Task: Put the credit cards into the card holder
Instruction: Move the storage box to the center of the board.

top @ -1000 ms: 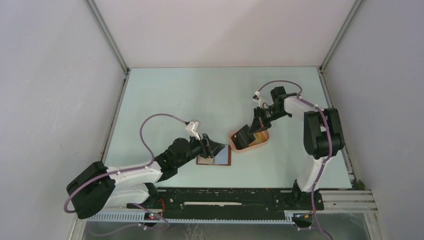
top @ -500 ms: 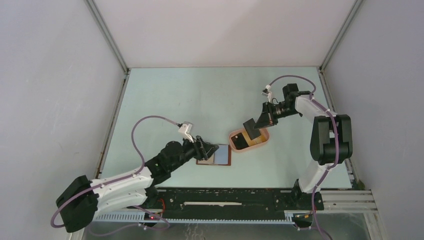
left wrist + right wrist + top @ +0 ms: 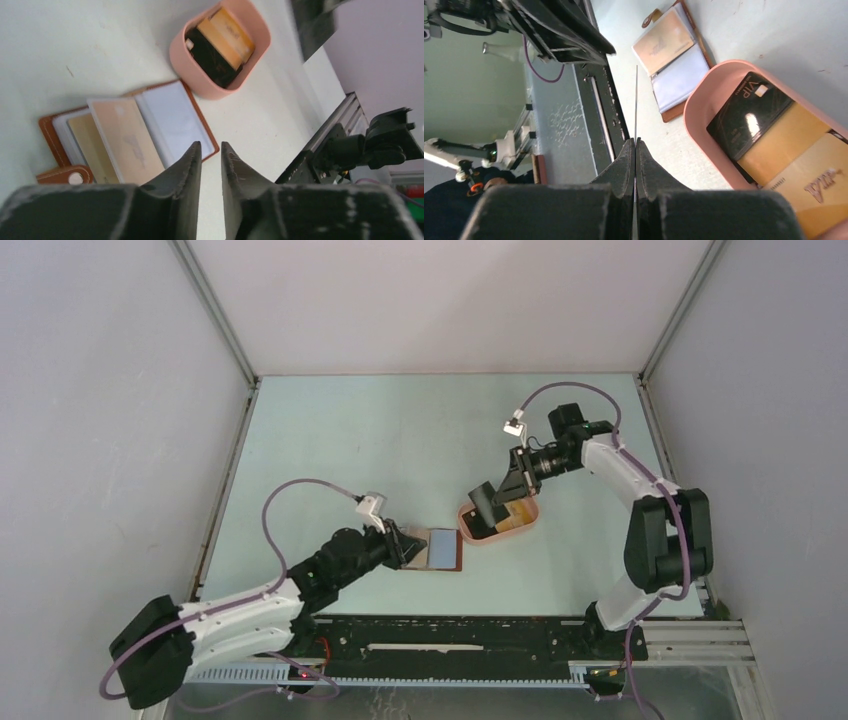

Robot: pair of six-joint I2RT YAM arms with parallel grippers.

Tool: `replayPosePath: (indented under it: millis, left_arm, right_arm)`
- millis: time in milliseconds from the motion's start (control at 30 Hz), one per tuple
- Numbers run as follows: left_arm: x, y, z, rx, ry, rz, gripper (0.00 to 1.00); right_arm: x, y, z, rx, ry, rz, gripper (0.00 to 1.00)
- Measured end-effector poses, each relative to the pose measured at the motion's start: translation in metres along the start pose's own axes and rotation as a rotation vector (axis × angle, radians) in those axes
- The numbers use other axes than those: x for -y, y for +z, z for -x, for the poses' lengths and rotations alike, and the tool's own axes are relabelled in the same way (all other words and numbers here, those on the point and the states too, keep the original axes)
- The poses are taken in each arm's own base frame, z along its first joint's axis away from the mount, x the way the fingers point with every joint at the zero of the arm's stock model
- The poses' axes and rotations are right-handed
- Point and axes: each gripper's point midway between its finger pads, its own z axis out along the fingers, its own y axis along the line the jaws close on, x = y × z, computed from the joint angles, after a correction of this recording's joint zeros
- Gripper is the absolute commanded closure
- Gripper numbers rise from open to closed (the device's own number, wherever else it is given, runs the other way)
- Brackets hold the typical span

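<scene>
I had the left arm stretched low from its base at the near-left corner, forearm almost along the table [image 3: 400, 430] and wrist tipped down. The left gripper [image 3: 210, 146] hung over the left part of the card holder [image 3: 172, 117]. Its fingers stood only a narrow slit apart, with nothing between them.

The card holder lay open and flat near the middle of the table, just beside the pink tray [image 3: 696, 102]. Tan cards [image 3: 125, 140] sat in its left-hand pockets, a grey-blue clear pocket faced up on the right, and the snap tab [image 3: 65, 176] stuck out at the side.

The right arm rose upright from the near-right base, bent over at the elbow and reached back toward the centre. The right gripper [image 3: 635, 142] was pressed together on a credit card [image 3: 636, 100]. In the wrist view I saw that card edge-on, as a thin line. It was held in the air over the tray's left end.

In the tray, a black card [image 3: 744, 122] read "VIP" in gold beside a small pale square. Next to it lay a plain tan card [image 3: 781, 150]. Another tan card [image 3: 824, 187] carried large lettering that also looked like "VIP", turned away from me. I could not read the fine print on it or the faint marks on the cards in the holder.
</scene>
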Motion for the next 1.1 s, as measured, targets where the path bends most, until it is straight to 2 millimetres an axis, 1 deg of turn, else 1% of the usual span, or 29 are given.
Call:
replayPosePath:
  millis: [33, 100, 233, 367, 533, 733, 833, 933, 1100]
  left_arm:
    - [-0.003, 0.003, -0.006, -0.023, -0.003, 0.007, 0.86]
    - [-0.007, 0.006, -0.020, -0.075, -0.009, 0.016, 0.91]
    - [-0.010, 0.010, -0.047, -0.174, -0.012, 0.017, 0.94]
    - [-0.001, 0.015, -0.068, -0.252, 0.003, 0.005, 0.94]
    - [0.016, 0.035, -0.084, -0.329, 0.022, 0.001, 0.94]
    - [0.029, 0.068, -0.092, -0.374, 0.034, 0.018, 0.94]
    - [0.030, 0.082, -0.095, -0.390, 0.039, 0.039, 0.93]
    - [0.031, 0.099, -0.093, -0.389, 0.053, 0.067, 0.93]
    - [0.024, 0.127, -0.084, -0.377, 0.073, 0.133, 0.93]
  right_arm:
    - [-0.003, -0.005, 0.003, 0.014, -0.018, -0.010, 1.00]
    - [-0.007, -0.016, 0.009, 0.051, -0.048, -0.033, 1.00]
    - [-0.012, -0.039, 0.019, 0.121, -0.097, -0.077, 1.00]
    - [-0.010, -0.045, 0.021, 0.140, -0.100, -0.091, 1.00]
    - [-0.010, -0.045, 0.021, 0.140, -0.101, -0.089, 1.00]
    - [-0.010, -0.047, 0.022, 0.147, -0.099, -0.089, 1.00]
    - [-0.009, -0.048, 0.022, 0.150, -0.100, -0.089, 1.00]
    - [-0.010, -0.049, 0.022, 0.154, -0.101, -0.087, 1.00]
    - [-0.010, -0.050, 0.022, 0.158, -0.105, -0.082, 1.00]
